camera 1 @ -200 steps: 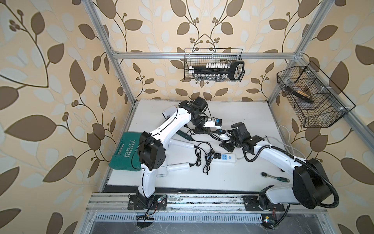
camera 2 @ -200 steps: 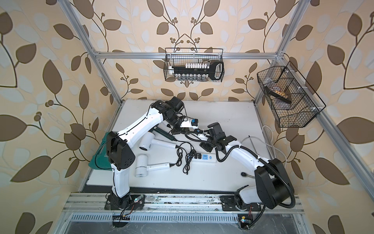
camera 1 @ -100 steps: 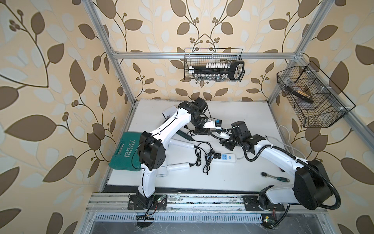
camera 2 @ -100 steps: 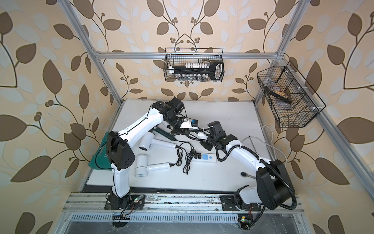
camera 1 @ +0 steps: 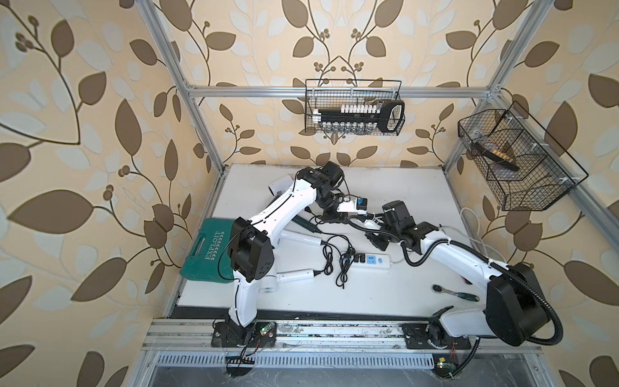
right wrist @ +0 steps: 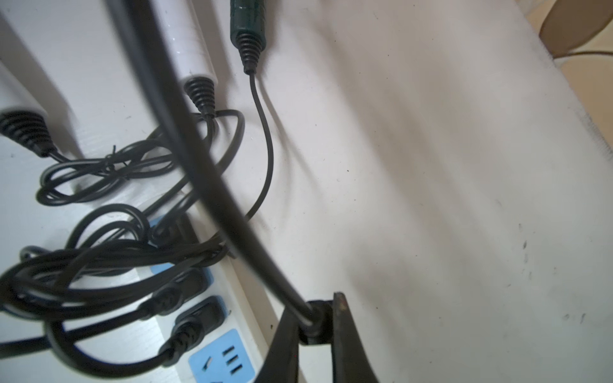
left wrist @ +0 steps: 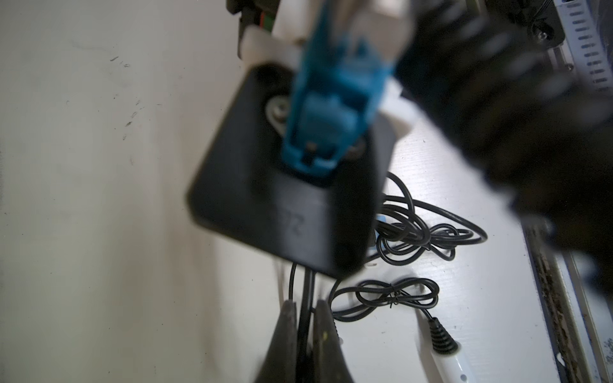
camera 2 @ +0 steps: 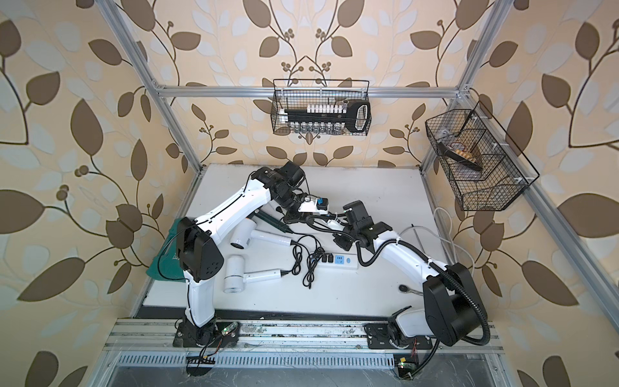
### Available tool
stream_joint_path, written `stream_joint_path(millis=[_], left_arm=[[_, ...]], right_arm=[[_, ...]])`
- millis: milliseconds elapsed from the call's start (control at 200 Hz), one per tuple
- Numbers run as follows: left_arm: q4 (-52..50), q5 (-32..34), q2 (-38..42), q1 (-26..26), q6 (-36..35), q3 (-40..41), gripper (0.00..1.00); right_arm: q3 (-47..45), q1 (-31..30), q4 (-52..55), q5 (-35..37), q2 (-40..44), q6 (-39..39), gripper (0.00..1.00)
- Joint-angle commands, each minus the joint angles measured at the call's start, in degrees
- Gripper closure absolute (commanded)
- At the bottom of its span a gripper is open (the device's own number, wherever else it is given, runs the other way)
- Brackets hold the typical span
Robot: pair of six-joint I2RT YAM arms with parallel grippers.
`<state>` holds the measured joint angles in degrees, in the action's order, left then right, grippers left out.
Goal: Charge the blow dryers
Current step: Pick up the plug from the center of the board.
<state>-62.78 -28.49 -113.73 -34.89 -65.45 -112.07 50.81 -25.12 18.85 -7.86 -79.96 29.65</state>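
**A:** Entry: where do the dryers lie?

**B:** We note two white T-shaped plastic blow dryers [camera 2: 234, 274] flat on the white worktop [camera 1: 402, 187] beside the left arm. The dark green blow dryer [right wrist: 247, 20] is farther back, and a third white blow dryer [camera 1: 279, 183] is half hidden under that arm at the far side. The handles we can see point toward the white power strip with blue sockets [camera 1: 385, 262], we judge so that the cords reach it.

**A:** And the strip?

**B:** Three black plugs sit in it and one free blue socket [right wrist: 222, 358] shows. We reckon three dryers are charging and one is yet to go.

**A:** The fingers?

**B:** The left fingers [left wrist: 282, 341] are pinched together on a thin black cord [left wrist: 307, 285] above the worktop. We take this as keeping its slack out of the tangle. The right fingers [right wrist: 346, 338] are clamped on a black plug [right wrist: 316, 328], probably that same cord's end. We cannot tell which dryer it belongs to.

**A:** Next?

**B:** We expect the plug needs lining up with the free socket. Its prongs are hidden from us. The looped cords lying over the strip could snag.
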Motion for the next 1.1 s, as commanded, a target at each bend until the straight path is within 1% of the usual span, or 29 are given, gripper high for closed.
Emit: stream_joint_path(millis=[0,60,135,140,155,175,200,215,285,340,360,390,450,505,575,695,805,855,925,1015,1095], left_arm=[[0.0,-2.4,3.9,-0.2,0.0,0.0,1.00],[1.0,-2.1,3.7,-0.2,0.6,0.1,1.00],[3.7,-0.7,3.1,-0.2,3.0,0.1,1.00],[4.0,-0.5,3.0,-0.2,3.3,0.1,0.99],[4.9,0.0,2.9,-0.2,4.2,0.1,0.91],[6.2,0.9,2.5,-0.2,5.5,0.1,0.76],[7.8,2.1,2.2,-0.2,7.3,0.2,0.66],[8.8,3.1,1.9,-0.2,8.5,0.1,0.63],[12.6,7.3,0.1,-0.3,14.0,-1.2,0.60],[15.3,10.8,-1.0,-0.4,19.4,-2.7,0.51],[16.3,12.0,-1.3,-0.4,21.5,-3.3,0.49],[17.3,13.6,-1.3,-0.4,24.8,-4.2,0.49],[19.3,14.7,-0.1,-0.3,30.0,-4.1,0.48],[21.9,14.0,2.2,-0.3,35.1,-2.1,0.45],[25.4,12.7,5.8,-0.4,41.2,2.3,0.44],[30.2,10.0,12.3,-0.4,48.7,11.8,0.43],[33.6,9.6,17.4,-0.4,55.1,19.5,0.42],[33.6,9.7,19.0,-0.4,58.0,21.6,0.41],[32.5,9.3,20.8,-0.4,62.2,23.5,0.41],[30.5,7.5,22.8,-0.4,65.2,26.2,0.41],[32.3,5.4,25.9,-0.4,67.8,31.5,0.41]], right_arm=[[2.3,-0.3,1.6,0.4,0.1,0.1,0.96],[2.3,-0.4,1.7,1.0,0.2,-0.4,1.00],[2.5,-0.4,1.9,2.8,0.3,-2.0,1.00],[2.5,-0.4,1.8,3.0,0.3,-2.2,1.00],[2.6,-0.3,2.0,3.3,0.3,-2.7,1.00],[2.8,-0.4,2.2,3.7,0.2,-3.6,1.00],[3.1,-0.4,2.6,4.1,0.0,-4.6,1.00],[3.3,-0.3,2.8,4.4,-0.1,-5.2,1.00],[4.0,-0.3,3.3,5.2,-0.8,-9.3,1.00],[4.7,0.1,3.8,5.0,-1.0,-13.2,1.00],[4.9,0.3,4.2,4.7,-1.2,-14.8,1.00],[5.4,0.8,4.8,4.2,-1.5,-17.2,1.00],[6.5,2.2,6.5,2.1,-2.1,-21.1,1.00],[7.0,3.0,7.9,0.2,-2.2,-23.7,1.00],[6.9,3.0,9.7,-0.9,-1.6,-25.5,1.00],[4.3,2.9,9.5,-2.5,1.5,-29.4,1.00],[3.1,2.7,10.7,-1.5,2.6,-36.4,1.00],[2.1,2.1,10.8,-1.0,3.2,-39.1,1.00],[0.4,0.3,9.8,1.9,4.5,-42.8,1.00],[-2.0,-1.8,7.4,4.3,6.4,-47.6,1.00],[-4.4,-3.6,4.5,5.7,7.8,-51.0,1.00]])
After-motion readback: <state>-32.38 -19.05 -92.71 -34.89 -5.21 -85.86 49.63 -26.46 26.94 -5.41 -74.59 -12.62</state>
